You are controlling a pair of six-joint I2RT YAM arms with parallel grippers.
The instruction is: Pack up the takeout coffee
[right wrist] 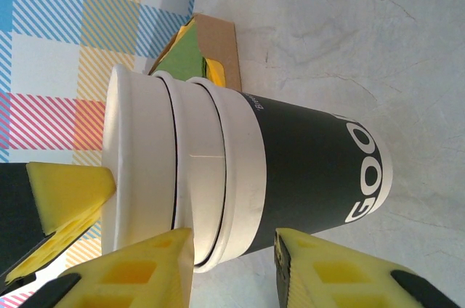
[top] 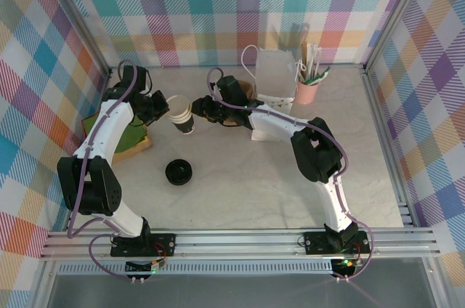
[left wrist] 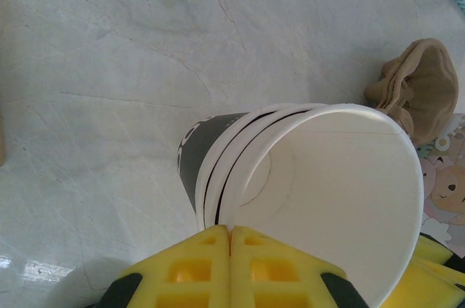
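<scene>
Top external view: I see the takeout coffee [top: 179, 171] standing alone on the bench [top: 254, 192], in the open middle area nearer the arm bases. From above I make out its round black lid; its sides are too small for me to read. Neither tool touches it, and it sits well apart from the white paper bag [top: 272, 75], which stands upright at the far side with a pink cup [top: 306, 91] of sticks just beside it.

Both arms meet over a stack of cups [top: 182, 115] on the far side of the coffee. The left tool [top: 166, 108] comes in from the left and the right tool [top: 205, 108] from the right.

On the left wrist camera the yellow pads are pressed together with the white rim of the top cup running into the seam, so I read the left tool as pinched onto the stack's rim. I look down into a lidless white cup nested in two more, the outermost dark-sided.

On the right wrist camera the jaws stand narrowly apart on either side of the outer cup's white rim band, close against the stack's side; I cannot tell whether they touch it. Behind the stack lies brown cardboard [right wrist: 218, 50] with green sheets
</scene>
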